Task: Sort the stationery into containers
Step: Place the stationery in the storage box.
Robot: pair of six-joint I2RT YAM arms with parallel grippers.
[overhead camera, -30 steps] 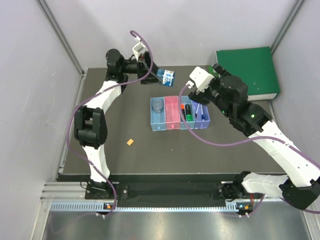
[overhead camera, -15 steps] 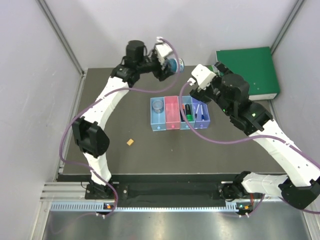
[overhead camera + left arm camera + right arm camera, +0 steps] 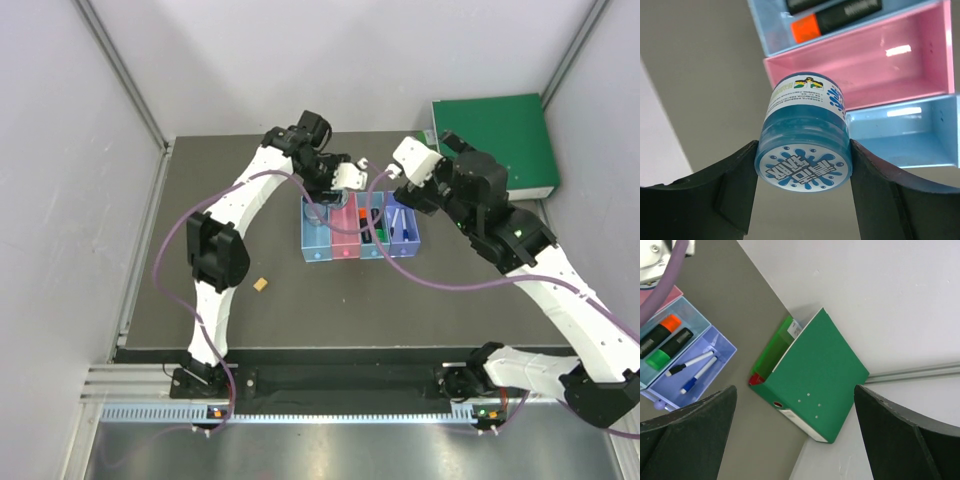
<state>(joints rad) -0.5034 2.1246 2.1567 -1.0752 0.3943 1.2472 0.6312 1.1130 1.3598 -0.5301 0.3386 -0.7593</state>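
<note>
Open dark table (image 3: 230,330) spreads left of and in front of the bins, with only the tiny orange block (image 3: 260,284) lying out there, well apart from everything; the far edge meets the pale back wall (image 3: 400,60), and the green binder (image 3: 495,140) fills the far right corner against that wall. Count it up: four joined bins in a row, a light-blue bin (image 3: 316,240), a pink bin (image 3: 344,238), a second light-blue bin (image 3: 690,315) and a purple bin (image 3: 720,352). Two black highlighters share that second light-blue bin, one with an orange cap (image 3: 670,322), one with a green cap (image 3: 657,359), and two thin white pens lie side by side in the purple bin, the black-capped pen (image 3: 690,365) and the blue-capped pen (image 3: 699,377). One blue tin (image 3: 802,150), and it's up in the air: the left gripper (image 3: 802,172) clamps it from both sides, black fingers (image 3: 730,192) pressed to its wall, over the far end of the row about where the first light-blue bin and the pink bin meet. It's a translucent blue round tin with a white label band and a splash-pattern face toward the camera. The right gripper (image 3: 795,395) hangs spread wide with nothing between its jaws, over the table between the purple bin and the binder
</note>
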